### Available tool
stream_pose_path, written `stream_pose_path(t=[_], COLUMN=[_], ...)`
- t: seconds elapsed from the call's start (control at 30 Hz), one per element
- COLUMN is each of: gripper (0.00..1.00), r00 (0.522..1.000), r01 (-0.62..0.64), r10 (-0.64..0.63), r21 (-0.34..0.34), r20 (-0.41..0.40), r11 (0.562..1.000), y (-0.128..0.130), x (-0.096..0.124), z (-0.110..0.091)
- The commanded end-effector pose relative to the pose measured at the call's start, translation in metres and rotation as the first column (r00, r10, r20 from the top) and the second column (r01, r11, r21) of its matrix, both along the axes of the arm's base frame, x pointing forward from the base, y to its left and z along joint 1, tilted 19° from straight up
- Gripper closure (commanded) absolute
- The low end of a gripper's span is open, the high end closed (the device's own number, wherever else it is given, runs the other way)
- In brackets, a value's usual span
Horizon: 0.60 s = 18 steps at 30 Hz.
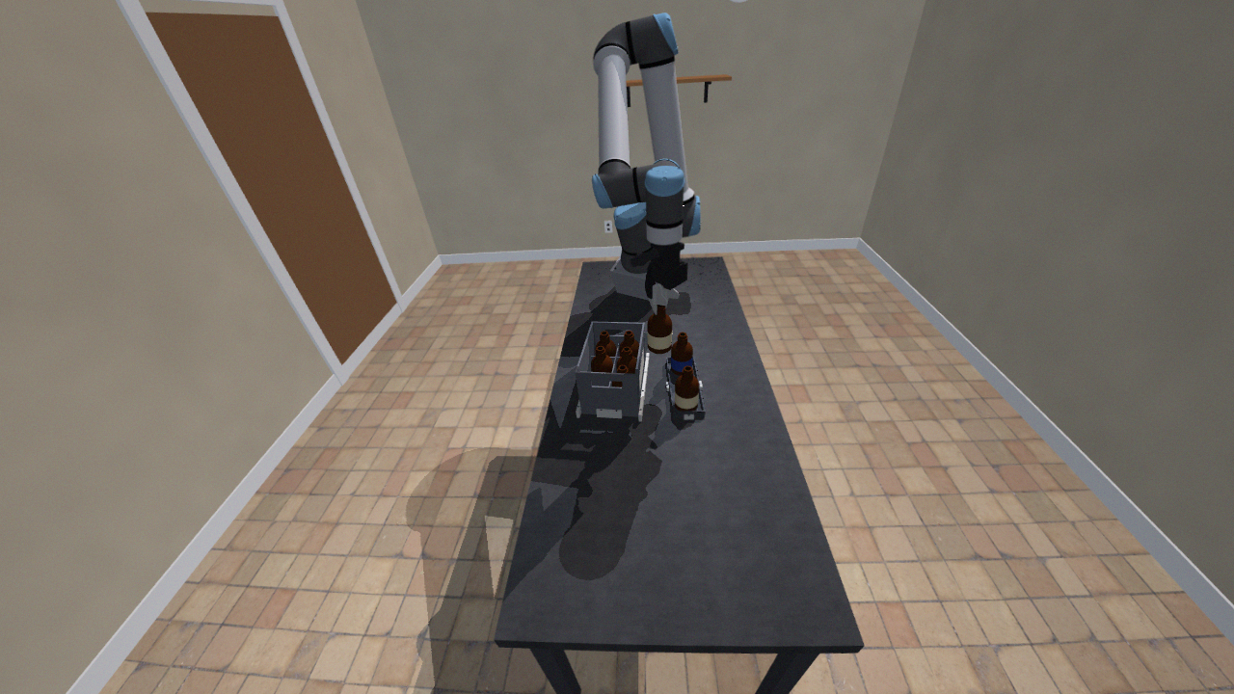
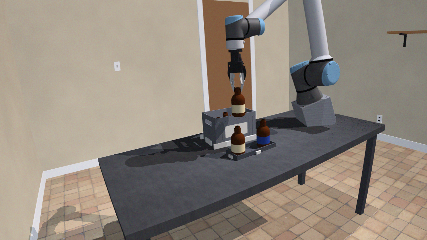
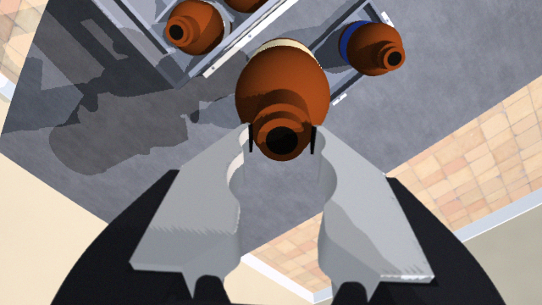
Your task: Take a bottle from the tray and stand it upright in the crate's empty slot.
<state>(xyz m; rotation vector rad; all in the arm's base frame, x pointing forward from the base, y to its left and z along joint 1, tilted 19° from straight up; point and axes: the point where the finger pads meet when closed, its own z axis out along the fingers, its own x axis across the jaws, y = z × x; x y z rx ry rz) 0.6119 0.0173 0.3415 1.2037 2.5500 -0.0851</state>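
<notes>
My gripper [image 1: 661,298] [image 2: 237,87] [image 3: 281,127] is shut on the neck of a brown bottle with a cream label [image 1: 659,332] [image 2: 238,105] [image 3: 282,86]. The bottle hangs upright in the air between the grey crate [image 1: 607,394] [image 2: 215,126] [image 3: 199,68] and the dark tray [image 1: 687,412] [image 2: 249,152] [image 3: 328,48], above the crate's rim height. The crate holds several brown bottles [image 1: 603,347] [image 3: 196,26]. On the tray stand a blue-labelled bottle [image 1: 682,349] [image 2: 263,133] [image 3: 372,47] and a cream-labelled bottle [image 1: 685,387] [image 2: 238,140]. The crate's empty slot is not clear to me.
The crate and tray stand side by side on a long dark table [image 1: 690,535] [image 2: 184,182], towards the arm's base [image 2: 313,111]. A brick floor lies around the table.
</notes>
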Motion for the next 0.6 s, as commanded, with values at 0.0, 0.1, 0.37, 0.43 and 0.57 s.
stream_pose_path(t=[0.0,0.1,0.37,0.43,0.57], gripper=[1.00,1.00,1.00,1.00,1.00], r00=[1.000,1.000,1.000,1.000,1.000], r01=[0.000,0.000,0.000,0.000,0.000], r10=[0.000,0.000,0.000,0.000,0.000], r21=[0.000,0.000,0.000,0.000,0.000], r20=[0.002,0.002,0.002,0.002,0.002], r11=[1.000,1.000,1.000,1.000,1.000], y=[-0.009,-0.013,-0.029,-0.033,-0.043], x=[0.001,0.002,0.003,0.004,0.005], z=[0.003,0.004,0.008,0.009,0.011])
